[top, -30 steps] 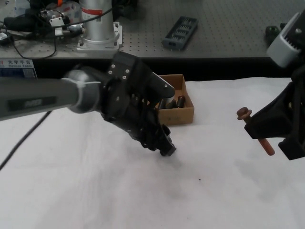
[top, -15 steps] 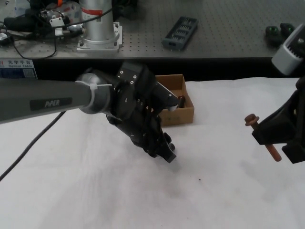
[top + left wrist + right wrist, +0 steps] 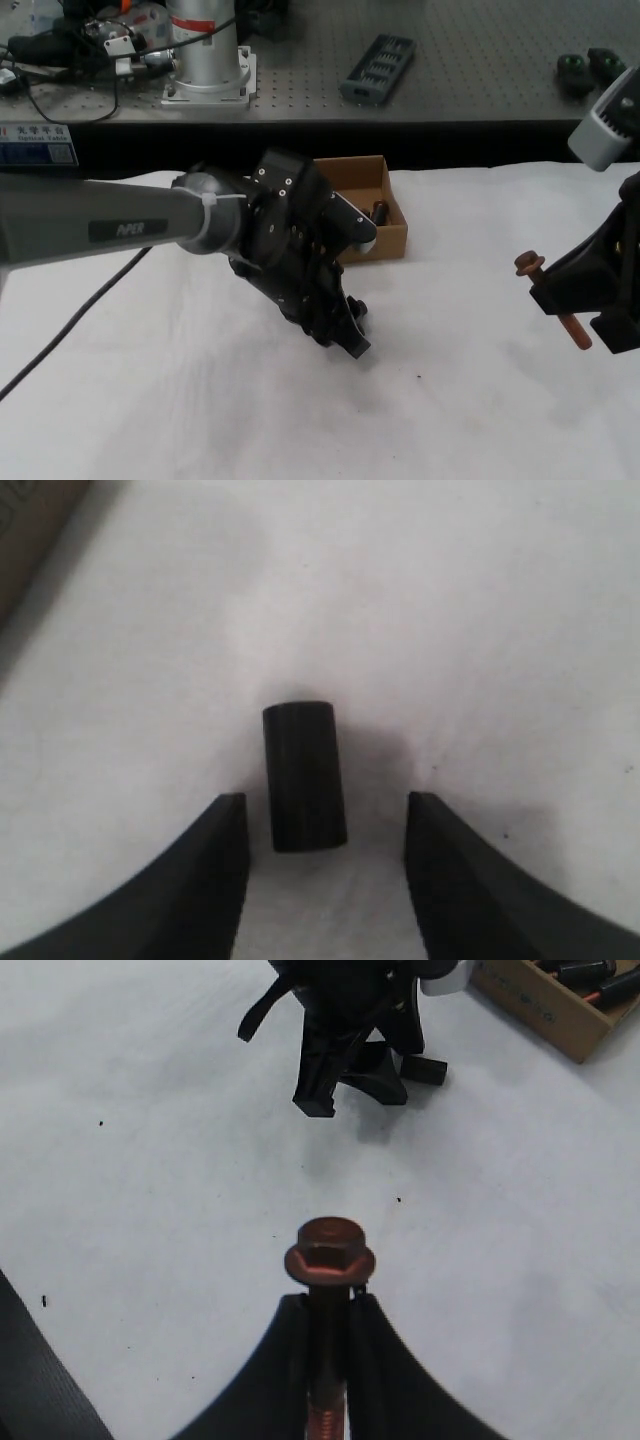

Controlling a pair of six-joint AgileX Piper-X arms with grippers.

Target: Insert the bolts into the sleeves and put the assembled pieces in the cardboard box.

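Left tool (image 3: pixel 320 815), spread wide, straddles the lying sleeve (image 3: pixel 303 777), roughly centred. Right tool (image 3: pixel 328 1305) clamps the copper bolt (image 3: pixel 329 1252).

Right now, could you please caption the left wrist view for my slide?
Open left end effector with fingertips either side of a black sleeve on white cloth.

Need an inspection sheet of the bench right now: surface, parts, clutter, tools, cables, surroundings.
Surface: white cloth, creased, few dark specks.
Job's things: sleeve lying on cloth; bolt in right tool; cardboard box holding dark pieces.
Clutter: ribbed block and two knobs on the perforated board.
Tools: left tool open, astride the sleeve; right tool shut on the bolt.
Cables: black cable across the cloth; wires on the board.
Surroundings: perforated board, metal post.
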